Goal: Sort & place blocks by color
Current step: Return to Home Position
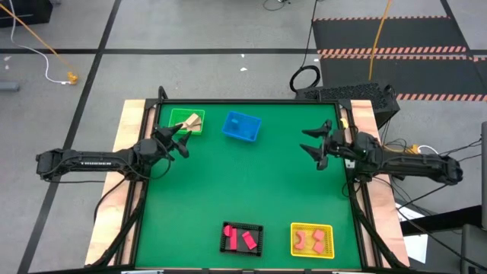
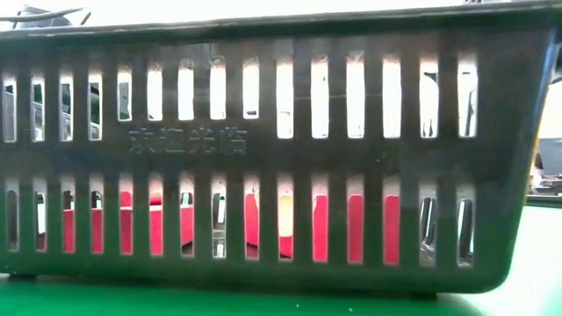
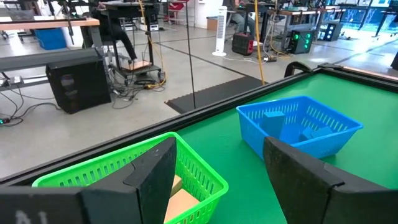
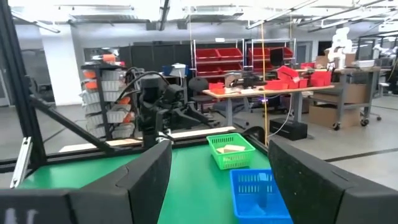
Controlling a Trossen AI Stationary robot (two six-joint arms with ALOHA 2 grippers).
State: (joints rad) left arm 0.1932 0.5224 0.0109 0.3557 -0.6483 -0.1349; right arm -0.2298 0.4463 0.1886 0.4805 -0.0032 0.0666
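Tan wood blocks [image 1: 192, 122] lie in the green basket [image 1: 179, 116] at the far left; in the left wrist view one tan block [image 3: 183, 202] shows inside it. Blue blocks [image 3: 273, 121] lie in the blue basket [image 1: 242, 126]. Pink-red blocks [image 1: 242, 239] lie in the black basket [image 1: 227, 242] near the front edge and show through its slots [image 2: 263, 228]. The yellow basket [image 1: 328, 242] also holds pink-red pieces [image 1: 306, 240]. My left gripper [image 1: 181, 141] stands open just beside the green basket. My right gripper [image 1: 308, 142] stands open above the table's right side. Both hold nothing.
The black basket's wall [image 2: 281, 149] fills the low view. Bare green table [image 1: 251, 183] lies between the two grippers and the front baskets. A black box [image 1: 350, 95] sits behind the table's far right corner. Room furniture shows beyond the far edge.
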